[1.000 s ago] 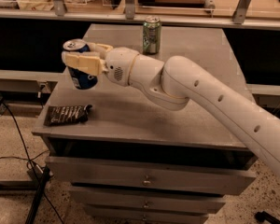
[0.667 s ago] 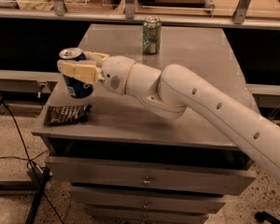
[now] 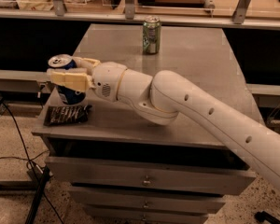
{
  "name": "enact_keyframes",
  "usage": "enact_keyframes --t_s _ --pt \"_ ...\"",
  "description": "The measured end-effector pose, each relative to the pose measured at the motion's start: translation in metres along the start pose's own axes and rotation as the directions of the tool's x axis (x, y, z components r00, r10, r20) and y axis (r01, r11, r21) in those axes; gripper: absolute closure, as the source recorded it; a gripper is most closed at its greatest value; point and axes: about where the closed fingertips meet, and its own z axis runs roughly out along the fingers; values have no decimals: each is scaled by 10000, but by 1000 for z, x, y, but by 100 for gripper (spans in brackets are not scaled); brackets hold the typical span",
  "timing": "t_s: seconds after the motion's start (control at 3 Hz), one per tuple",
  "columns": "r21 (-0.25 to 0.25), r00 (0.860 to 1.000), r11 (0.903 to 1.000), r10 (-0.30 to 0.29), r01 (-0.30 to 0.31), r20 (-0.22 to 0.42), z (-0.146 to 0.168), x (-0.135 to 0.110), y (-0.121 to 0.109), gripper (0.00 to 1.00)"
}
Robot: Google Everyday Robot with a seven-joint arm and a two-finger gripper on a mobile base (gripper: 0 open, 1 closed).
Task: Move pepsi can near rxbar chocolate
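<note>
One hand [image 3: 60, 70] letting go of pepsi can [image 3: 71, 96] just behind rxbar chocolate [image 3: 66, 115] near worktop [image 3: 191, 73] front-left corner. Risking setting can down on bar edge and tipping, or releasing tilted.

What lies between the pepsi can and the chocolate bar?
Nothing: in the camera view only a sliver of bare table shows between the pepsi can and the chocolate bar. The gripper is letting go of the can by the table's corner.

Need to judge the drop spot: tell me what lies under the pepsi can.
The tool is letting go of the pepsi can over the grey table top, just behind the rxbar chocolate. Whether the can's base touches the table cannot be told; the spot directly beneath is hidden.
</note>
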Motion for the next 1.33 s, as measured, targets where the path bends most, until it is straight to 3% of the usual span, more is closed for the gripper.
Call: enact_keyframes --t_s 0.33,0.67,1.0,1.33 --pt "338 9926 9976 -569 608 -1074 -1 3 2 38" --pt "931 9831 9924 -630 799 -1721 -13 11 -4 17" --pt "1569 9856 9843 -551 804 -1598 -28 19 -15 0" --pt "2036 9913 9768 -415 666 -1252 -40 28 -23 0"
